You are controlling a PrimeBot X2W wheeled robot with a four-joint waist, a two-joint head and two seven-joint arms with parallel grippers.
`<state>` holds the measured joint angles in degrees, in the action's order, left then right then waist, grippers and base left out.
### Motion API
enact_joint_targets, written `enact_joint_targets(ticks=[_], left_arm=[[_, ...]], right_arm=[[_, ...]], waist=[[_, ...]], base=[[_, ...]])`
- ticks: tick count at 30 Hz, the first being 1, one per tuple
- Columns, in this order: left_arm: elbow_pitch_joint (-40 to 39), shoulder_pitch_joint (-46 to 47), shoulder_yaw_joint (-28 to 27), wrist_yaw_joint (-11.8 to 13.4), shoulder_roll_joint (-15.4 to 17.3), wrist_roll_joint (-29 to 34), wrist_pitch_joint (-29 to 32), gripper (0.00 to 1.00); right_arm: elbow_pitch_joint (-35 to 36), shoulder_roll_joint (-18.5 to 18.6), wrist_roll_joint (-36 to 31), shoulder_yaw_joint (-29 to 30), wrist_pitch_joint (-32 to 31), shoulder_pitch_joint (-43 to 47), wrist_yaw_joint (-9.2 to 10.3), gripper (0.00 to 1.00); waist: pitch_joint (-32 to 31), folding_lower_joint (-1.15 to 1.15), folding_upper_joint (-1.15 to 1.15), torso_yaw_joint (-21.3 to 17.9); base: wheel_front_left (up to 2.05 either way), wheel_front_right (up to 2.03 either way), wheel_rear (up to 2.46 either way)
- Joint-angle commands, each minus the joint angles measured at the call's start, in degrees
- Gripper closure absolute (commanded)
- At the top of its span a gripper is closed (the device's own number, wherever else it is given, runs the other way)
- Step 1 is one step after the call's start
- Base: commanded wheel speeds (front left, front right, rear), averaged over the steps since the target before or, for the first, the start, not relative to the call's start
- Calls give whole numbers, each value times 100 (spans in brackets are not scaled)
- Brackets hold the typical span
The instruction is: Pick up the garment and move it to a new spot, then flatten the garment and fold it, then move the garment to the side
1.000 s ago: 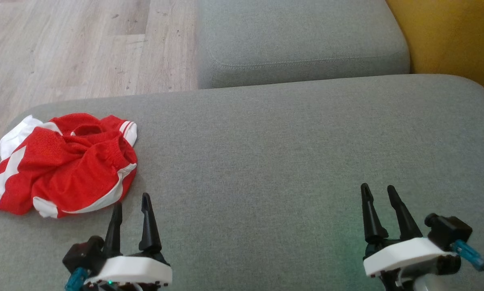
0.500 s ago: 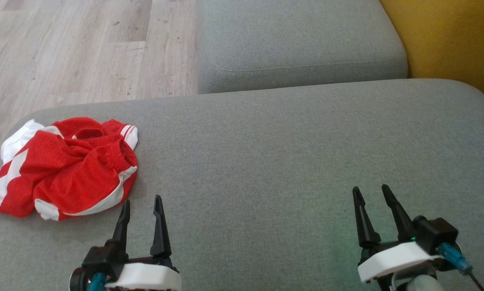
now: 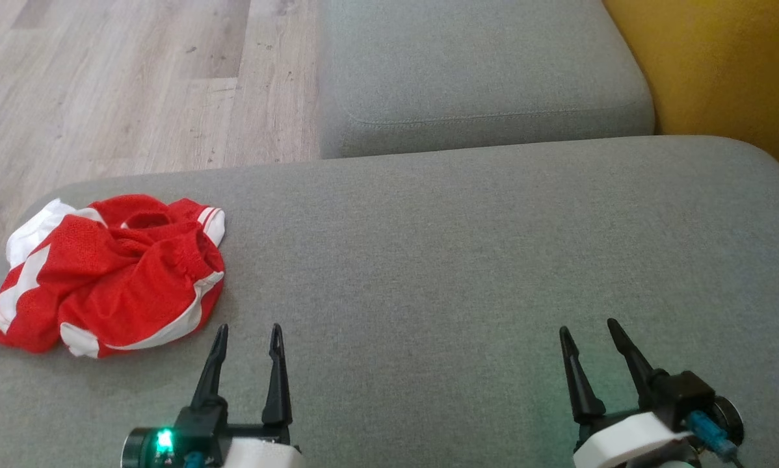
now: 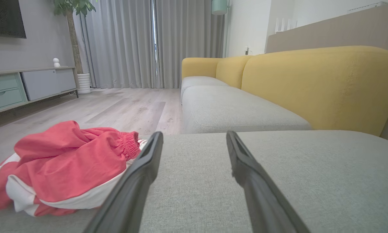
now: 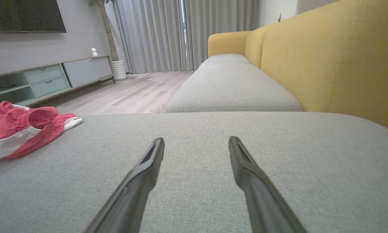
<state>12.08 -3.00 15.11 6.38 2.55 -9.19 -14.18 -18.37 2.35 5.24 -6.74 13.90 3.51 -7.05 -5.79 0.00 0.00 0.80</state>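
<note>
Garment (image 3: 110, 276) lies on cushion (image 3: 461, 260), ahead-left of left hand (image 3: 249, 329).

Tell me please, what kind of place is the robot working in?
Most likely a home living room: a grey sofa with yellow backrests, a dark television on the wall above a low cabinet, and long grey curtains reaching the wooden floor.

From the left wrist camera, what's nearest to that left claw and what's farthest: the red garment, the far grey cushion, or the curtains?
From the left gripper:
1. Red garment, close by on its left.
2. Far grey cushion, ahead and slightly right.
3. Curtains, across the room at the back.
</note>
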Motion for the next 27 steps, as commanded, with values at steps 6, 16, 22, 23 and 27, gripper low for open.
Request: enact_joint_targets(ticks=[6, 16, 22, 23, 27], left_arm=[[-14, 163, -120, 83, 32, 92, -82, 0], [180, 230, -217, -23, 32, 65, -82, 0], [251, 255, -209, -106, 32, 64, -82, 0], [267, 264, -211, -124, 32, 66, -82, 0], [319, 274, -253, -129, 32, 46, -82, 0]], right_arm=[[113, 53, -172, -147, 110, -198, -44, 0], [90, 53, -198, -153, 110, -205, -44, 0], [110, 53, -218, -160, 110, -190, -44, 0], [115, 53, -222, -168, 110, -185, -44, 0], [136, 53, -225, -207, 110, -172, -44, 0]], waist=[[-24, 0, 0, -17], [-27, 0, 0, -14], [-19, 0, 0, 58], [-15, 0, 0, 85], [-5, 0, 0, 204]], base=[[0, 0, 0], [0, 0, 0], [0, 0, 0], [0, 0, 0], [0, 0, 0]])
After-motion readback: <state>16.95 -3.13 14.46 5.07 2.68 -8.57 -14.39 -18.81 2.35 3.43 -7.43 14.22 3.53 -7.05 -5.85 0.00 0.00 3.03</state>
